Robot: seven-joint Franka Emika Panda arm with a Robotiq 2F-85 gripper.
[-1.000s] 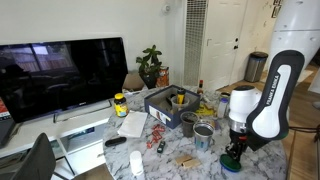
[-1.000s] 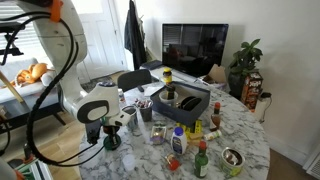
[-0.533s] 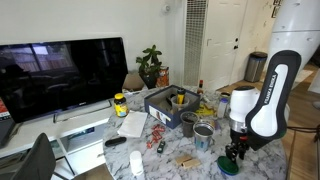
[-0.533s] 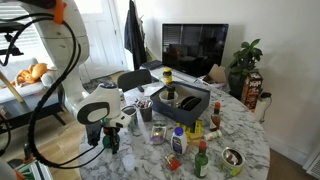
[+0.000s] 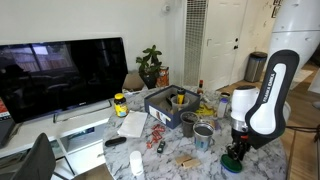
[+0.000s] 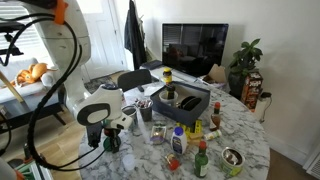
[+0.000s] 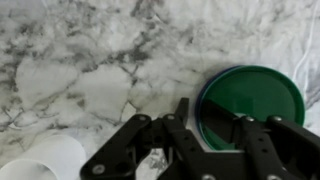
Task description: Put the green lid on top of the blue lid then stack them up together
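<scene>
In the wrist view the green lid (image 7: 255, 100) lies flat on the marble table (image 7: 80, 60). A thin bluish rim (image 7: 199, 118) shows round its edge, which looks like the blue lid beneath it. My gripper (image 7: 210, 115) is open just above the lid's left part. One finger (image 7: 181, 110) stands outside the lid's left edge and the other finger (image 7: 241, 124) is over the green disc. In both exterior views the gripper (image 5: 235, 153) (image 6: 110, 140) points down at the lids (image 5: 231, 166) near the table's edge.
Grey tins (image 5: 203, 133), bottles (image 6: 200, 160), a dark tray of objects (image 6: 180, 100), a yellow jar (image 5: 120, 104) and a white cup (image 7: 45, 160) crowd the table. A TV (image 5: 60, 70) and a plant (image 5: 150, 65) stand behind.
</scene>
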